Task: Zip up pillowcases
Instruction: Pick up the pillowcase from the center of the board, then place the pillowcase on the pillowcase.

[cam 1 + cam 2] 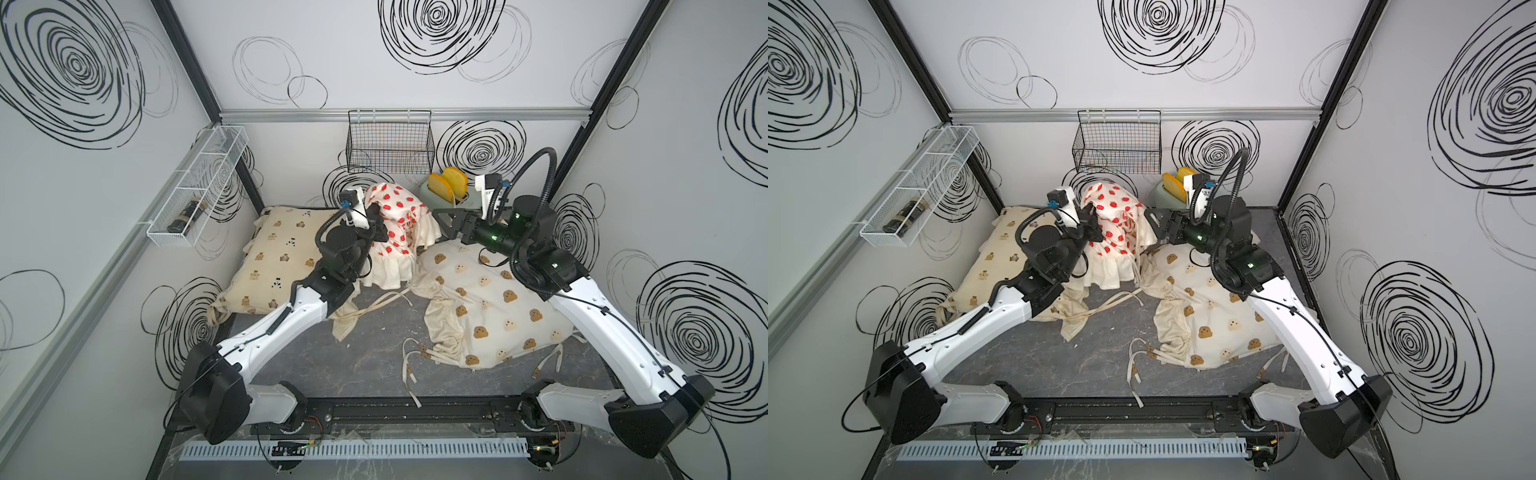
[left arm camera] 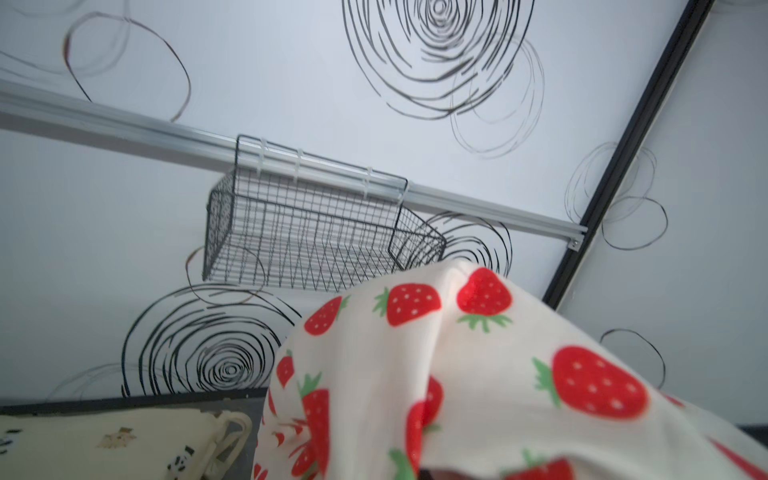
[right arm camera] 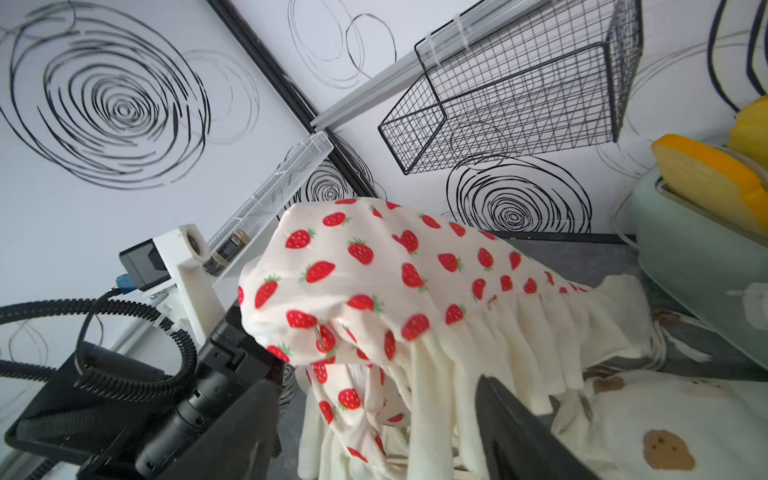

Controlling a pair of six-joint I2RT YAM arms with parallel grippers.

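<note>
Grey marbled tabletop (image 1: 365, 357) below us: our left gripper (image 1: 380, 227) pinches the soft, frilled strawberry pillowcase (image 1: 395, 203) into a peak; our right gripper (image 1: 441, 227) gapes empty.

No readable text, brand, number or sign is showing in any view. A dark bottle (image 1: 185, 216) is lying in the white wire rack (image 1: 208, 166) on the wall and is carrying a label, but it is coming out too small and blurred to read in both top views.
</note>
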